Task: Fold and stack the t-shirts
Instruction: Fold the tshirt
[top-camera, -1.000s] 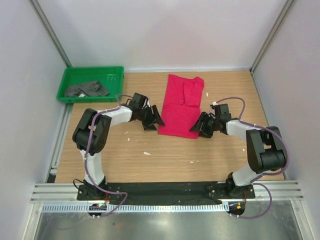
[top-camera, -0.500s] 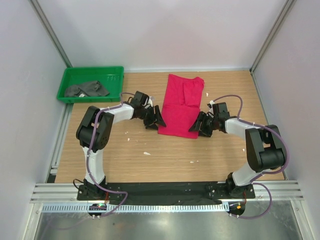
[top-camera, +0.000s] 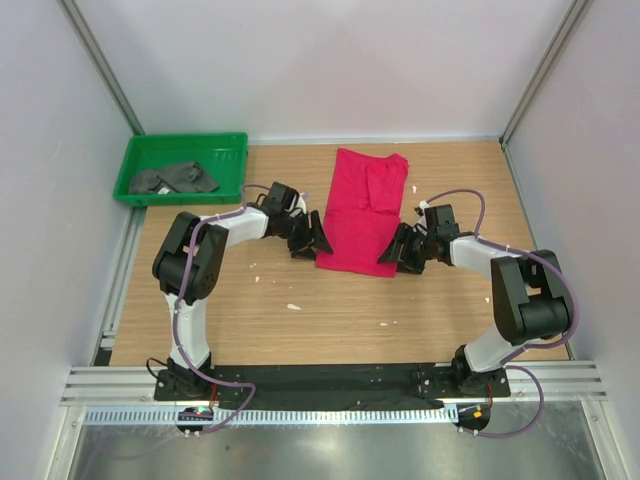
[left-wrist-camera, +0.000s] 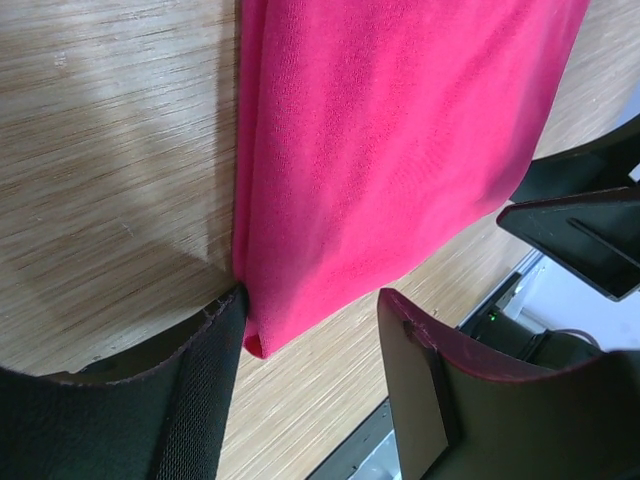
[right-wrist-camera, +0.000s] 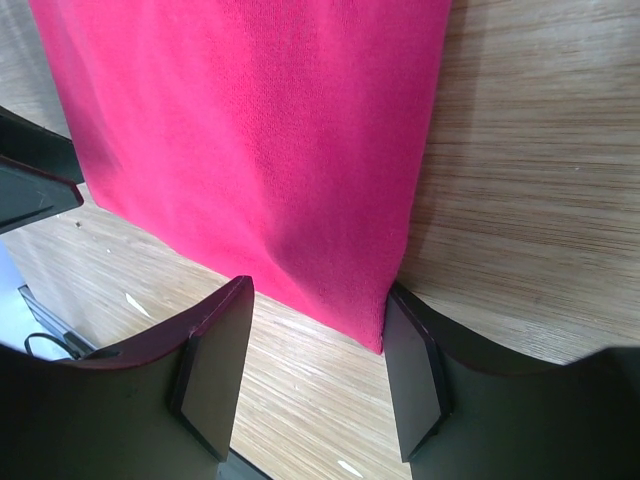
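The crimson t-shirt (top-camera: 362, 208), folded into a long strip, lies flat mid-table. Its near-left corner (left-wrist-camera: 262, 335) sits between the open jaws of my left gripper (left-wrist-camera: 312, 312), brushing the mesh-faced finger (left-wrist-camera: 190, 400); the other finger stands apart over bare wood. My right gripper (right-wrist-camera: 318, 300) is open around the near-right corner (right-wrist-camera: 372, 335), which touches its right finger (right-wrist-camera: 415, 375). From above, the left gripper (top-camera: 315, 243) and right gripper (top-camera: 391, 256) flank the shirt's near edge. The dark grey t-shirt (top-camera: 175, 180) lies crumpled in the tray.
A green plastic tray (top-camera: 185, 141) stands at the back left corner. Small white scraps (top-camera: 293, 306) dot the wooden table in front of the shirt. Grey walls close in the table on three sides, and the black base rail (top-camera: 330, 380) runs along the near edge.
Both grippers have stayed at the red shirt's near corners, and the left arm's elbow has shifted. The shirt has not moved.
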